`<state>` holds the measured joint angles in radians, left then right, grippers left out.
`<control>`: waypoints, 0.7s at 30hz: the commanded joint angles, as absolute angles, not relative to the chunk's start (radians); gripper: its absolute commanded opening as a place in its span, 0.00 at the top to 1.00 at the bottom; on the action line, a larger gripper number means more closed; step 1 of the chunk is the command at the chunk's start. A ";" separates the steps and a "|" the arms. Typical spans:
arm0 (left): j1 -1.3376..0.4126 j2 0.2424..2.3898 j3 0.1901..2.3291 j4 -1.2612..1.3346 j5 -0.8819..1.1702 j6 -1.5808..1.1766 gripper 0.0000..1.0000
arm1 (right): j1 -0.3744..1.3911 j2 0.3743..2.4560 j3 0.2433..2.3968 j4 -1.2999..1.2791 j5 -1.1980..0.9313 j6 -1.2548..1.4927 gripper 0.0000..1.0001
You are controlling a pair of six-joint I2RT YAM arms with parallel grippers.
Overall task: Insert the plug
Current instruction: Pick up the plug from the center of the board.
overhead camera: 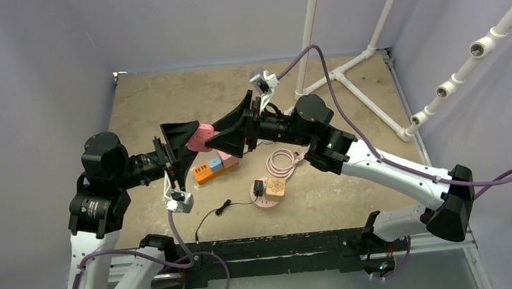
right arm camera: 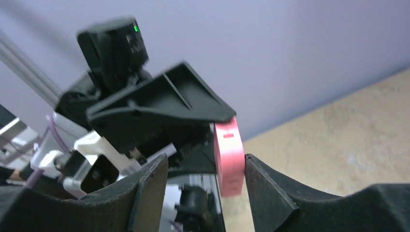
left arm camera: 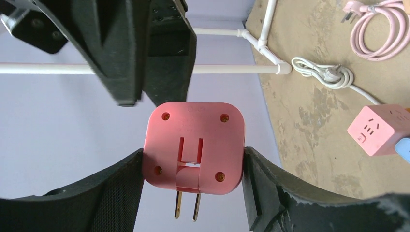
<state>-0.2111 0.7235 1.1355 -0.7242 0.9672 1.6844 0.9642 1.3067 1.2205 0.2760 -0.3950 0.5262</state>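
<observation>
Left wrist view: left hand (left arm camera: 192, 162) is clamped on the pink plug (left arm camera: 193, 137), one finger against each side. The plug sits mid-frame, in the air off the bench (left arm camera: 309, 125), with two brass prongs pointing to the bottom edge. Pink socket cube (left arm camera: 377, 128) lies on the bench at the right edge.

Right wrist view: right hand (right arm camera: 205, 164) is spread fairly wide. The plug is seen edge-on in the gap, close to the right-side finger; contact unclear.

Two pincers (left arm camera: 193, 164), one pink plug (left arm camera: 193, 140), two coiled cords (left arm camera: 382, 29).
</observation>
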 commanded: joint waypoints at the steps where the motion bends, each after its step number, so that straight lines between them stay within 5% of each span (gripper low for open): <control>1: -0.213 0.716 1.129 -0.615 0.974 1.558 1.00 | 0.969 1.315 1.215 0.514 -0.331 0.596 0.37; 7: -0.213 0.703 1.125 -0.580 0.969 1.508 1.00 | 0.971 1.373 1.234 0.540 -0.345 0.616 0.35; 21: -0.213 0.698 1.126 -0.589 0.969 1.516 1.00 | 0.997 1.422 1.270 0.573 -0.318 0.628 0.54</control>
<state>-0.2111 0.7029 1.1301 -0.6140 0.9592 1.5284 0.9844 1.4132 1.2213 0.5167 -0.3473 0.6220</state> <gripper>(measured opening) 0.653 0.463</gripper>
